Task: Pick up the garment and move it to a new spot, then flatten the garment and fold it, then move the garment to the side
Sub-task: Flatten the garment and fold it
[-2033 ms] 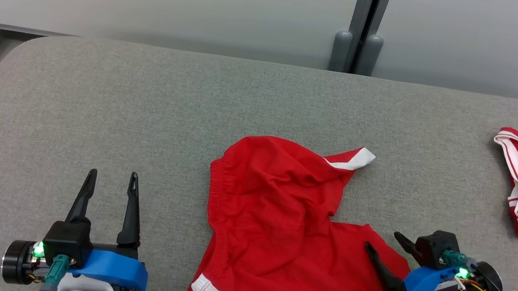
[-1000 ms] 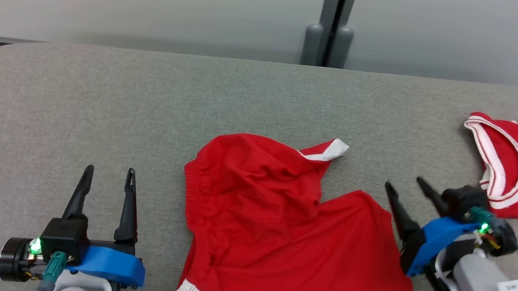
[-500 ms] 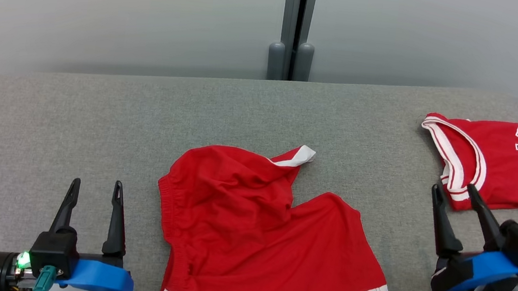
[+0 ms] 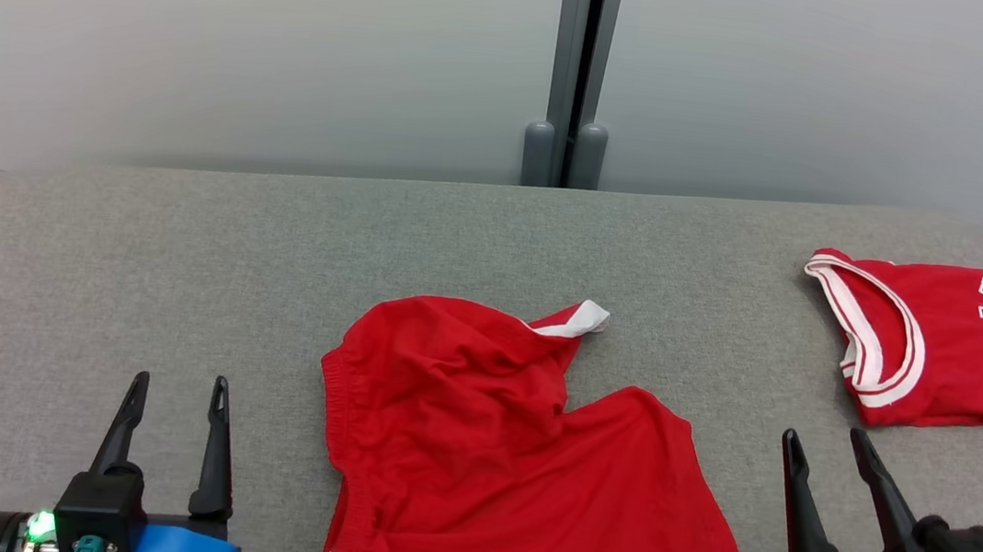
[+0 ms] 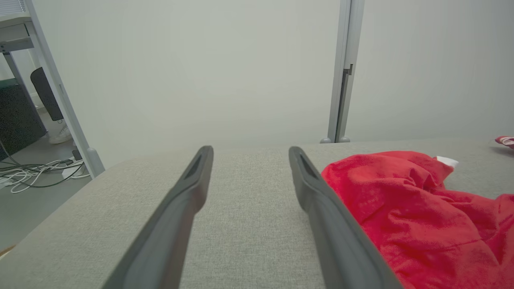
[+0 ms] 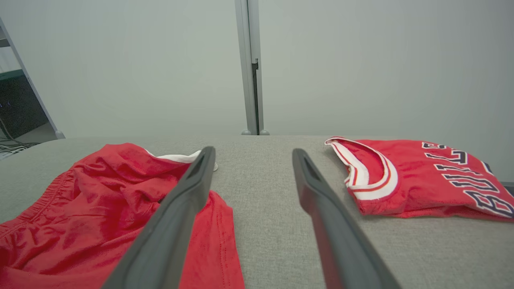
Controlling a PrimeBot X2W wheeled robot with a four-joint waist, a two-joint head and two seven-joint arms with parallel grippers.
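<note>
Garment: we see a pair of red shorts (image 4: 505,481) with a white band along each leg hem and a gathered elastic waist.
Lay of it: it is crumpled, not flat. The waistband runs down the side towards our left. One leg spreads fairly smooth towards our right, with its white hem along the near edge. The other leg is bunched and creased on the far side, and only a corner of its white hem pokes out.
Where it is: it lies on the grey table (image 4: 179,259), near the front edge and about midway between our two grippers.
Left gripper (image 4: 180,379): it is at our lower left with its fingers spread apart and holding nothing. It is beside the waistband but clear of it, with bare table between them.
Right gripper (image 4: 824,435): it is at our lower right with its fingers parted and empty, just beyond the smooth leg's edge and not touching it.
Neighbour: a folded red jersey (image 4: 955,352) with white trim and dark lettering lies at the far right, well apart from the shorts. Our right gripper sits between the two.
Behind: a pale wall stands behind the table, with a grey post (image 4: 576,63) rising at the back edge.
Off to our left: cables (image 5: 36,172) lie on the floor by a metal frame leg (image 5: 60,100).
</note>
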